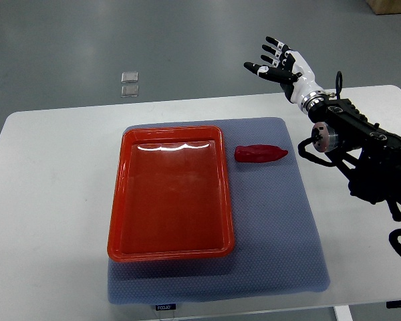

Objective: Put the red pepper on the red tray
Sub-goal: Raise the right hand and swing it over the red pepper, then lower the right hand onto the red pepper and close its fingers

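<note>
Red tray (170, 251): on blue mat (281, 254), left part, nothing in it.
Red pepper (260, 154): on mat just beside the tray's far right corner, apart from it.
Right hand (281, 63): raised beyond the white tabletop's (47, 200) far edge, fingers spread, holding nothing.

The red pepper (260, 154) is a small, glossy, dark red one with a long shape. It lies flat on its side, with the thick end toward the red tray (171, 255) and the thin pointed tip away from it. It is just beside the tray's right rim, near the far right corner, not touching it. The red tray is a shiny rectangular one with a raised rim and rounded corners, and nothing lies inside it.
</note>
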Available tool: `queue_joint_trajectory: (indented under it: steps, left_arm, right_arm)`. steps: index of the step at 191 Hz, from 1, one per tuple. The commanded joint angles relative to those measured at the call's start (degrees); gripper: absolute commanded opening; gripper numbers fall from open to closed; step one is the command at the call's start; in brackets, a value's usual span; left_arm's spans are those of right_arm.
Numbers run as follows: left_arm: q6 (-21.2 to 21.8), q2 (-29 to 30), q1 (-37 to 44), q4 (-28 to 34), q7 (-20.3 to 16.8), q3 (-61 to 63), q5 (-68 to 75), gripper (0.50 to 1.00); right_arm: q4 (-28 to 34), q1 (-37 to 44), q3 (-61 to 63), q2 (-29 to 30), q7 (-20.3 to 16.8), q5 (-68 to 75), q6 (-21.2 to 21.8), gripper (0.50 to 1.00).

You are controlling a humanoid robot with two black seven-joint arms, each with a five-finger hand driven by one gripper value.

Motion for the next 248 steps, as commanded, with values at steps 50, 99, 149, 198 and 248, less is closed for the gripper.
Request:
queue_joint_trajectory:
  steps: [50,99,149,198,248]
  left_arm:
    - [0.00,0.00,0.00,0.00,0.00,0.00,-0.01,1.000]
    - [0.00,0.00,0.00,0.00,0.00,0.00,-0.01,1.000]
    - [0.00,0.00,0.00,0.00,0.00,0.00,-0.01,1.000]
    - [0.00,0.00,0.00,0.00,0.00,0.00,-0.01,1.000]
    - [0.00,0.00,0.00,0.00,0.00,0.00,-0.01,1.000]
  right_arm:
    - [2.73,19.12,-38.27,-7.23,-0.37,-0.23,2.10,0.911]
    - [6.07,28.70,-59.54,-6.53,-1.68,-1.37,3.68,0.911]
    - [13.02,31.51,-68.68,-6.18,-8.36,-12.27,3.77,0.909]
    - [13.63,32.39,-69.04,-6.62,-14.95,-12.89,8.07,0.909]
    - [18.82,33.44,-68.77,-6.36,-19.79,-12.36,8.95,0.909]
